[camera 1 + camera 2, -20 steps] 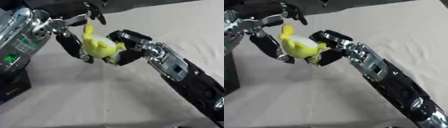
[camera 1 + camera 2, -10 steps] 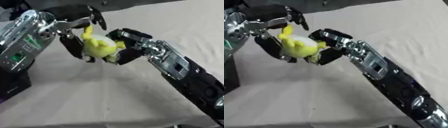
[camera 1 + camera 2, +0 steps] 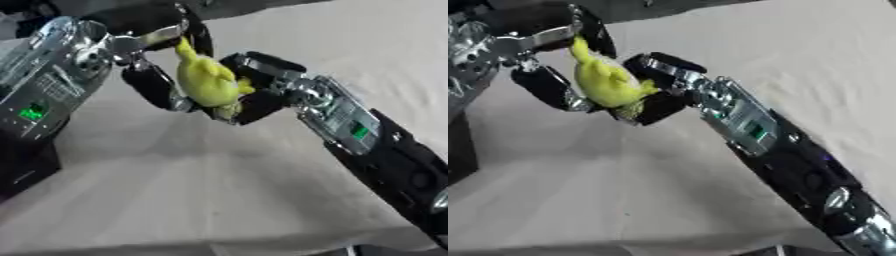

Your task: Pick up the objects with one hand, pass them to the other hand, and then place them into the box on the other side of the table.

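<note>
At inspection the yellow toy (image 3: 208,80) was held above the table (image 3: 262,190) in the upper left of the frame, caught between both hands at once. The right hand (image 3: 255,90), entering from the lower right, had its fingers curled round the toy's right side and underside. The left hand (image 3: 157,75), entering from the upper left, had fingers curled against the toy's left side and top, one finger lying along its upper tip. In my judgement the handover was in hand, with neither hand yet free of the toy. To do it well, the receiving hand should close fully round the body before the giving hand opens, and the giving hand should then draw straight back so the toy is not dragged out. Which hand was giving could not be told from these views. The toy's lower part was hidden behind the dark fingers, and the box could not be identified; a dark object (image 3: 22,165) at the left edge was cut off
</note>
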`<state>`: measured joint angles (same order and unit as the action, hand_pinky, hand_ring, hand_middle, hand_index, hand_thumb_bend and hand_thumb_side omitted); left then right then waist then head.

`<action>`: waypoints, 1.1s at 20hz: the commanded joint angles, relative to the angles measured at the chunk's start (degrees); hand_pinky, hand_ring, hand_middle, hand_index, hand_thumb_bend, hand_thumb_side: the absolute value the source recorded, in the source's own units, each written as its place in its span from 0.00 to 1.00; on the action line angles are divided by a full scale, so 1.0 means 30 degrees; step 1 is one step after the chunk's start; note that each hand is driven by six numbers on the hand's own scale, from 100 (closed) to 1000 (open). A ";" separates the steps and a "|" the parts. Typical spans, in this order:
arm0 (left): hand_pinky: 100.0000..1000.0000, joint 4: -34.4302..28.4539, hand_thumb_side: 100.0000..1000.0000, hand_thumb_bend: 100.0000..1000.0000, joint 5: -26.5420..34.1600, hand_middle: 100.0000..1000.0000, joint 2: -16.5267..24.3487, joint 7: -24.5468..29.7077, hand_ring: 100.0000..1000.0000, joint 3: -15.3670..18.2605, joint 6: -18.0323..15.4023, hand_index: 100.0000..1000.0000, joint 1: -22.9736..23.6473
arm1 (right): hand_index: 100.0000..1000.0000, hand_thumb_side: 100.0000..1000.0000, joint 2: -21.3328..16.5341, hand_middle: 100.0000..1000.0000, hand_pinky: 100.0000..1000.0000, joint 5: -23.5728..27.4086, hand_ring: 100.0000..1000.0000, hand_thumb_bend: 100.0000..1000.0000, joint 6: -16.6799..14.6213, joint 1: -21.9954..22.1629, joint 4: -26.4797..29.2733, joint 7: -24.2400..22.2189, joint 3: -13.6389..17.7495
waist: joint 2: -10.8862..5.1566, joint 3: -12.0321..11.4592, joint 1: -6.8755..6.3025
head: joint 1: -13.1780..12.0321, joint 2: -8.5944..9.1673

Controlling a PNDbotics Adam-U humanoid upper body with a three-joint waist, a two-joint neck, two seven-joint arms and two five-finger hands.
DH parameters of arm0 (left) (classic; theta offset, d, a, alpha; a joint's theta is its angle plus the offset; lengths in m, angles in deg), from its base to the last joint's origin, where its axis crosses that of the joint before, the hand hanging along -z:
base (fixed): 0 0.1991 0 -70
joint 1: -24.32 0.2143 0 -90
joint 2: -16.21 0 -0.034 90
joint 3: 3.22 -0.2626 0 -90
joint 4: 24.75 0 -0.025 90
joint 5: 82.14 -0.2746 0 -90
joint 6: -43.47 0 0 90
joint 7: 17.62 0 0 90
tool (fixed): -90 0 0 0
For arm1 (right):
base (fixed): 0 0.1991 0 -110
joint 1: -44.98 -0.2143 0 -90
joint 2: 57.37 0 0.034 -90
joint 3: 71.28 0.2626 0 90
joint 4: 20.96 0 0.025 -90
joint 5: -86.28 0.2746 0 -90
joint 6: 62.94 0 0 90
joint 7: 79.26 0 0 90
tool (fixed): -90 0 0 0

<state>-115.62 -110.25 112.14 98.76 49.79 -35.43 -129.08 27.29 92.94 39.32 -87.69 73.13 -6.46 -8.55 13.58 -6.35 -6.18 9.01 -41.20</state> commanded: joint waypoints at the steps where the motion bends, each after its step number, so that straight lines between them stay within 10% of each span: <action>1: 0.72 -0.0028 0.01 0.31 0.0393 0.51 0.0060 -0.0395 0.58 0.0103 0.0104 0.61 -0.0322 | 0.40 0.00 -0.0177 0.36 0.73 0.0161 0.58 0.13 0.0092 -0.0317 0.0591 -0.0077 0.0054 | -0.0433 0.0016 -0.0142 | 0.0033 0.0004; 22: 0.69 0.1333 0.00 0.58 0.3884 0.35 -0.0347 0.0078 0.43 -0.0004 0.1183 0.41 0.0073 | 0.44 0.00 -0.0313 0.37 0.72 -0.0100 0.58 0.21 0.0172 -0.0129 0.0707 -0.0269 0.0013 | -0.0375 0.0106 -0.0105 | 0.0081 0.0126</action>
<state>-111.72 -100.03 110.82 99.09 49.38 -32.57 -128.37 26.98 92.71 39.93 -86.85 73.30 -7.21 -8.97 13.58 -6.00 -6.18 9.24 -41.20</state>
